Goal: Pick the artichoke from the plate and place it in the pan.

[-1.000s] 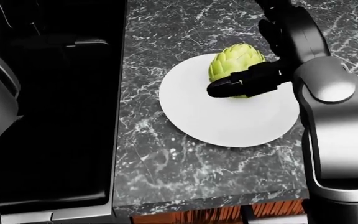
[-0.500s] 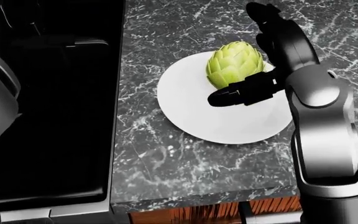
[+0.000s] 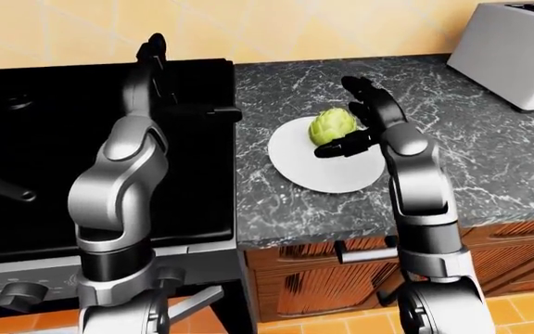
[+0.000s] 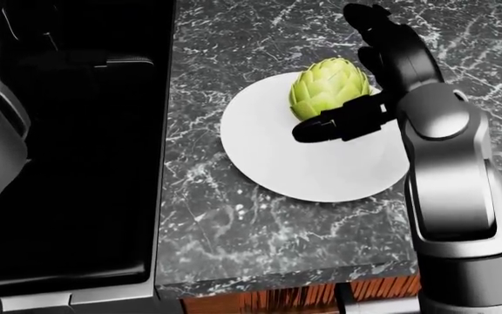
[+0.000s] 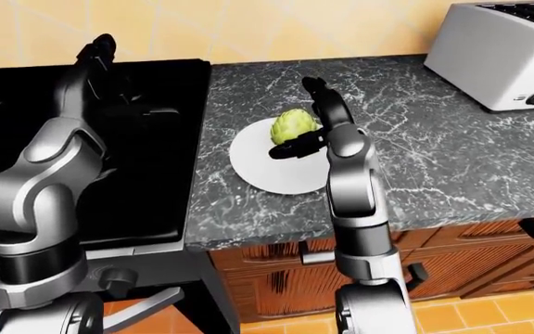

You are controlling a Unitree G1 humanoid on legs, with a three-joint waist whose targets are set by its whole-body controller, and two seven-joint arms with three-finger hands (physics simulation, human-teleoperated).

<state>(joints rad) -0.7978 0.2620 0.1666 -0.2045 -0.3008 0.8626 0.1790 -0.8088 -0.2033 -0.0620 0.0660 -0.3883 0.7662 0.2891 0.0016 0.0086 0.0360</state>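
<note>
The black stove (image 3: 81,160) is lying left of the white plate (image 4: 303,163), which is sitting on the dark marble counter (image 4: 233,222). A toaster (image 5: 504,52) is standing well right of the plate. The artichoke (image 4: 328,88) is resting on the plate's upper part. The right hand (image 4: 364,98) is cupping it, fingers (image 4: 330,127) spread, 1 crossing its lower side. The left hand (image 3: 160,76) is hovering over the stove, fingers spread.

The head view is looking steeply down, close over the plate (image 4: 312,176) and counter (image 4: 233,229). Both eye views are facing the far wall from farther away, sharing plate, stove (image 3: 54,139) and toaster (image 5: 504,52), slightly offset sideways.
</note>
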